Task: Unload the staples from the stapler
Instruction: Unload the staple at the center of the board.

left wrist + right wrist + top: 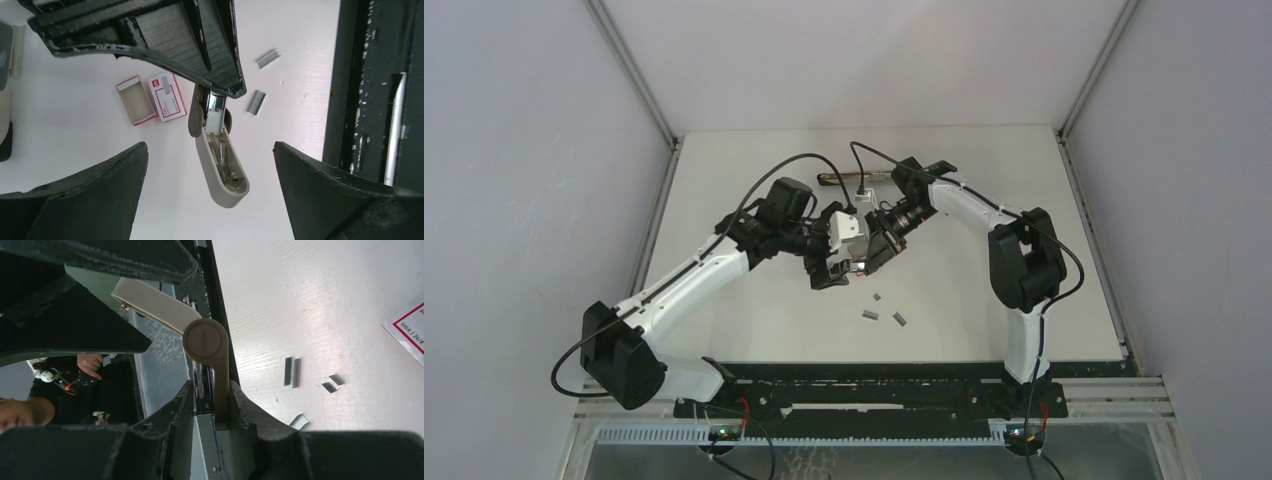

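Observation:
A small beige stapler [206,340] hangs in the air, hinged open, with my right gripper [210,395] shut on its lower part. The left wrist view shows its open lid [220,165] and metal channel pointing down between my spread left fingers [90,195], which do not touch it. My left gripper [210,200] is open and holds nothing. In the top view both grippers meet over the table's middle, left gripper [829,268] beside right gripper [874,248]. Grey staples [870,315] lie loose on the table just in front of them, and show as staples [256,102] and staples [292,372].
A red-and-white box [167,96] and its open tray [134,100] lie on the white table [984,300]. A long dark object [849,180] lies behind the grippers. The black rail [874,385] with the arm bases runs along the near edge.

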You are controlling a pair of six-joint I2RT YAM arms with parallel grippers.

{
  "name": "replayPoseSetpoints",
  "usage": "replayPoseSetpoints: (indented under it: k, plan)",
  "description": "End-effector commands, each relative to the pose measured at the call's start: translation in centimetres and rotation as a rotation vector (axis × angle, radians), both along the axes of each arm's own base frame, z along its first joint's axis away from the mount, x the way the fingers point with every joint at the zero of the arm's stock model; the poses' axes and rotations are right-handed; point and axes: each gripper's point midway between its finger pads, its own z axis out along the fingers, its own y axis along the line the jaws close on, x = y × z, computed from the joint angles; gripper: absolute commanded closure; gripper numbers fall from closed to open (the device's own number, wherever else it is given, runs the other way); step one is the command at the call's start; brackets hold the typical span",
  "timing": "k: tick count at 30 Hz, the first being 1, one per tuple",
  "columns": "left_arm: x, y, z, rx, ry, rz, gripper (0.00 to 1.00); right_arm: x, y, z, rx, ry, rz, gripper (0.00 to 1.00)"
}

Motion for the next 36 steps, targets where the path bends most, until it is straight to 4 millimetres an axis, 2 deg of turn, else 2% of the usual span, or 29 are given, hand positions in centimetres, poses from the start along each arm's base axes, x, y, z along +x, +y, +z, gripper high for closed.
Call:
replayPoseSetpoints:
  k: [1, 6, 12, 17, 26, 28, 32, 36]
  plan:
    - [1.5, 0.4, -1.0, 0.065, -0.115, 0.021, 0.00, 0.7, 0.1, 1.0, 0.055, 0.049, -0.014, 0.94]
    - [2.4, 0.6, -1.3, 0.106, -0.199, 0.061, 0.02, 0.7, 0.0, 1.0, 0.056, 0.063, -0.013, 0.94]
    - [1.8, 0.3, -2.3, 0.148, -0.236, 0.015, 0.12, 0.6, 0.1, 1.2, 0.067, 0.077, -0.011, 0.94]
    - [1.1, -0.1, -2.4, 0.135, -0.228, -0.014, 0.25, 0.6, 0.1, 1.2, 0.067, 0.085, -0.010, 0.94]
    - [0.2, -0.6, -3.0, 0.160, -0.251, -0.056, 0.79, 0.6, 0.1, 1.2, 0.070, 0.092, -0.010, 0.93]
    - [0.3, -0.5, -3.2, 0.162, -0.255, -0.052, 0.87, 0.6, 0.1, 1.2, 0.071, 0.092, -0.011, 0.87]
    - [0.6, -0.4, -3.2, 0.160, -0.275, -0.030, 0.95, 0.6, 0.0, 1.5, 0.080, 0.092, -0.010, 0.66]
    - [0.8, -0.2, -3.2, 0.153, -0.289, -0.010, 0.98, 0.5, -0.2, 1.9, 0.093, 0.099, -0.014, 0.62]
